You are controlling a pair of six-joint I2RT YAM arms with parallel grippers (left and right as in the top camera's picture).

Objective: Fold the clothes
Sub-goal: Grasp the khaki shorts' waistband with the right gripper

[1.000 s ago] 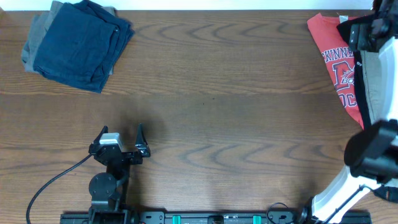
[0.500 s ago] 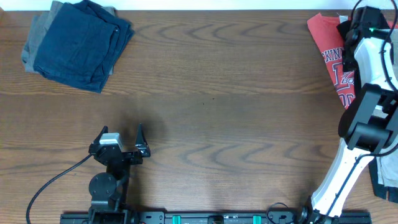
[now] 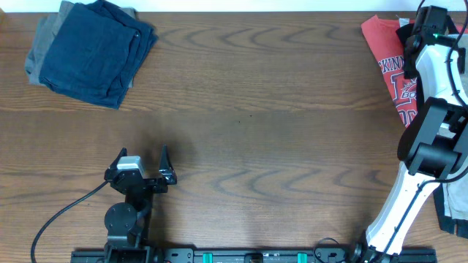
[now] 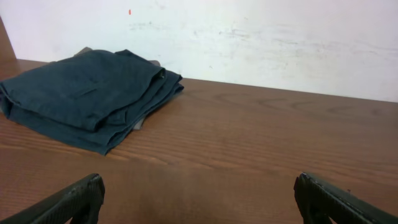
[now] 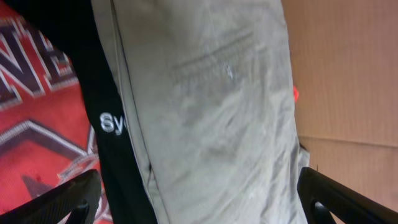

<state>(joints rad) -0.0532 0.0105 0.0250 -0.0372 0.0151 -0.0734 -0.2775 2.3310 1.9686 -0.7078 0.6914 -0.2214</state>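
Note:
The tan khaki trousers (image 5: 211, 112) fill the right wrist view, lying over a black garment (image 5: 106, 124) and the red white-printed T-shirt (image 5: 31, 130). My right gripper (image 5: 199, 190) is open just above the khaki trousers, one finger on each side. In the overhead view it is at the far right corner (image 3: 431, 22), beside the red T-shirt (image 3: 387, 66). My left gripper (image 3: 142, 166) is open and empty near the front left, well above the table (image 4: 199, 196). A folded navy garment (image 3: 91, 51) lies on a grey one (image 3: 40, 55) at the far left.
The folded navy stack (image 4: 81, 96) lies ahead-left of my left gripper, near a white wall (image 4: 249, 37). A dark garment (image 3: 453, 212) hangs at the right edge. A black cable (image 3: 66, 212) runs from the left gripper. Brown cardboard (image 5: 348, 62) shows beside the trousers.
My right arm has lowered its gripper over the clothes pile at the far right corner. The left arm and the navy stack have not moved.

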